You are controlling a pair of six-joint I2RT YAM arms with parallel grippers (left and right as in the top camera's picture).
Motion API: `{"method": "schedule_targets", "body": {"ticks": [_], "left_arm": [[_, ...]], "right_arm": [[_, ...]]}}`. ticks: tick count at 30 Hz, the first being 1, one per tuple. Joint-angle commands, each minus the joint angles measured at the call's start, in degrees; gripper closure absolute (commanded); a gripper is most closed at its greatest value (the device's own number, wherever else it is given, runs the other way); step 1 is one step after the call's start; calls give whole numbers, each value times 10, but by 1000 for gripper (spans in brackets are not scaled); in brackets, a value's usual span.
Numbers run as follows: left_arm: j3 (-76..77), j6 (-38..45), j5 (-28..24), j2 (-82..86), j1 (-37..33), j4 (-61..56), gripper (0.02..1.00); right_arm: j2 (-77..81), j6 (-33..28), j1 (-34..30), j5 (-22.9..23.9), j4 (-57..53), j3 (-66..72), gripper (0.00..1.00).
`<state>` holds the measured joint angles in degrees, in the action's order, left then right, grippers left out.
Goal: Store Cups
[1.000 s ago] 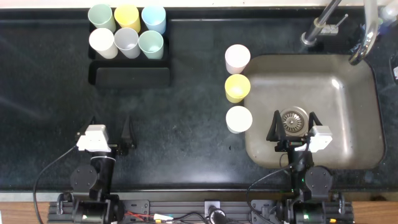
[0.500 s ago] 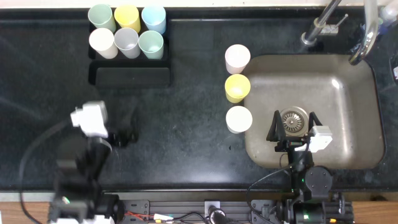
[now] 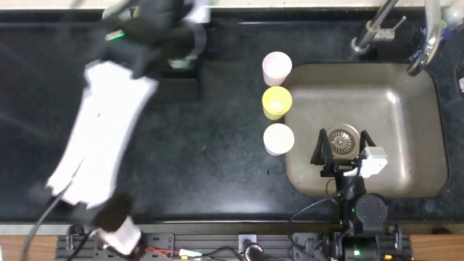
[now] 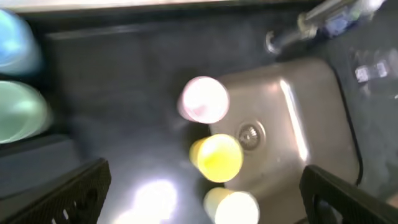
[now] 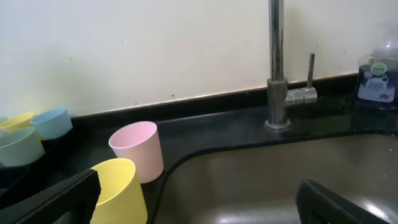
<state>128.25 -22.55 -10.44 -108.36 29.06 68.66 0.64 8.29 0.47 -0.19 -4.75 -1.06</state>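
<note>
Cups stood in a row on the black counter (image 3: 217, 145), just beside the sink (image 3: 395, 94): cream cup (image 3: 278, 138) nearest the right gripper (image 3: 342, 146), then yellow cup (image 3: 276, 102), pink cup (image 3: 276, 67) farthest. That gripper hung over the drain (image 3: 343, 135), jaws spread wide, empty. High up, to the left of the same three, moved the left gripper (image 4: 205, 174), jaws wide too, holding nothing. All three upright, mouths up, plain, smooth-walled. Beyond them, green cup (image 4: 18, 112) and blue cup (image 4: 15, 46) in the rack (image 4: 43, 158).

Top: we look straight down on the desk (image 3: 217, 145).
Left wrist: we hang high, looking down.
Right wrist: we sit low, facing the wall (image 5: 155, 50).
Shared: pink cup (image 3: 276, 67).
</note>
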Motion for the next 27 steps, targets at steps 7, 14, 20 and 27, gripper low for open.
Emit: {"method": "schedule_targets", "body": {"ticks": [7, 14, 20, 27], "left_arm": [[58, -160, 67, -179, 67, -2, 18], [61, -185, 58, -228, 58, -30, 18], [66, -215, 61, -247, 46, -48, 18], [66, -229, 53, -272, 45, -64, 18]], "right_arm": [[-4, -2, 0, -4, 3, 8, 3], [-4, -2, 0, -4, 3, 8, 3], [-4, -2, 0, -4, 3, 8, 3], [-4, -2, 0, -4, 3, 8, 3]]}}
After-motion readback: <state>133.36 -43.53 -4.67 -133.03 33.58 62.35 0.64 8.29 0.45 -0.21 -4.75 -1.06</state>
